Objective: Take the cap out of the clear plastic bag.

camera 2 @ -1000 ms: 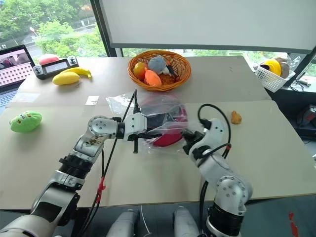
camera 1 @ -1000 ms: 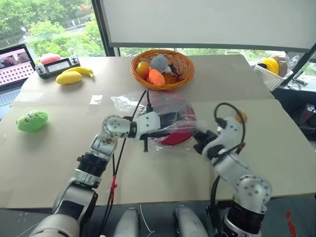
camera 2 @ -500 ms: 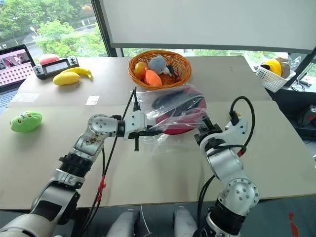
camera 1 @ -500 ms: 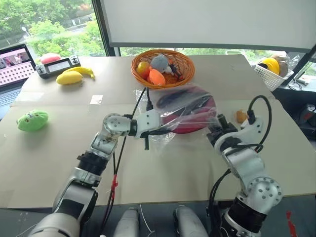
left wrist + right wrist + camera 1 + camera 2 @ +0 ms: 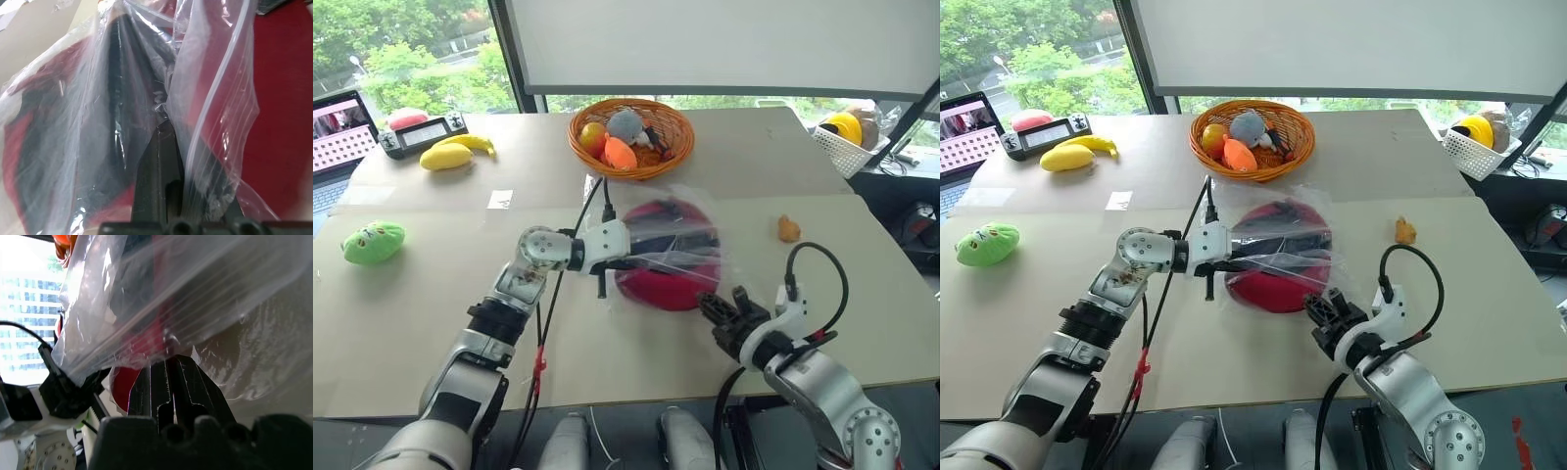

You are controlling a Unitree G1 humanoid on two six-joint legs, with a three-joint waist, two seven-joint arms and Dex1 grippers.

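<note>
A robot test room or lab set up in an office building. A wide tan work table (image 5: pixel 411 294) stands against large windows (image 5: pixel 401 44) looking onto trees. Practice props lie about it: a wicker basket (image 5: pixel 631 132) of toy fruit, a green plush toy (image 5: pixel 374 241), a banana (image 5: pixel 470 142). An open laptop (image 5: pixel 340 137) and a handheld controller (image 5: pixel 421 132) sit nearby.

Dark red cap (image 5: pixel 668 274) seemingly inside taut clear plastic bag (image 5: pixel 690 257)
</note>
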